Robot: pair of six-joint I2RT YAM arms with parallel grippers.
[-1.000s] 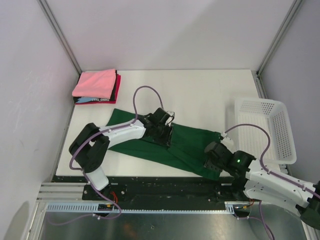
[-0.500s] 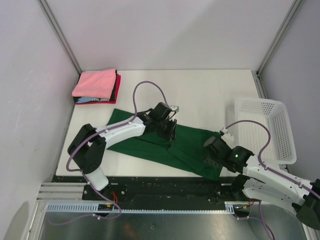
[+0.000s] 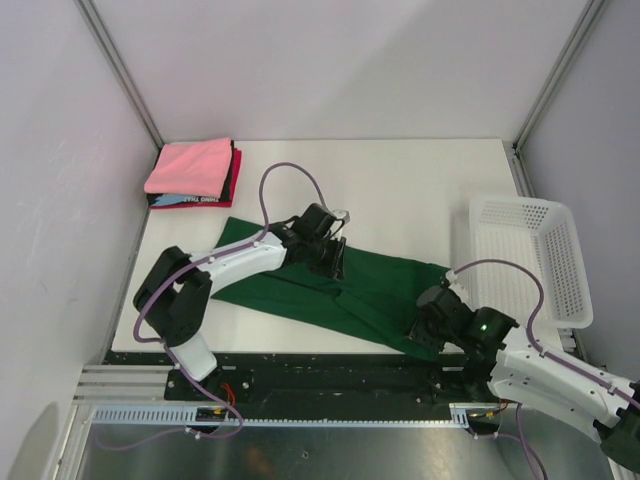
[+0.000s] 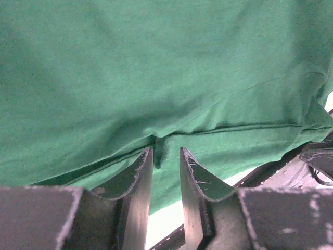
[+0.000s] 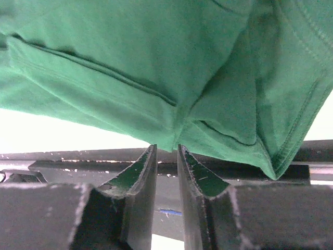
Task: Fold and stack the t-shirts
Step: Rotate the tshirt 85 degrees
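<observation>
A large dark green t-shirt [image 3: 375, 290] lies slantwise across the near part of the white table [image 3: 400, 190], partly folded lengthwise. My left gripper [image 3: 330, 260] is over its middle, and in the left wrist view [image 4: 166, 151] the jaws are slightly open above a small pucker of green cloth [image 4: 156, 78]. My right gripper [image 3: 425, 325] is at the shirt's near right corner by the table edge. In the right wrist view [image 5: 166, 147] the tips are slightly apart above the hem of the green cloth [image 5: 156, 62]. A folded stack [image 3: 190, 172], pink on top, sits at the far left corner.
A white mesh basket [image 3: 530, 260] stands at the right edge of the table, overhanging it. Grey walls and metal posts close in the left, back and right. The black table edge and rail [image 5: 78, 161] lie just under the right gripper.
The right gripper has stayed close to the near table edge by the shirt's corner. The left gripper shifted slightly right, then back, staying over the cloth.
</observation>
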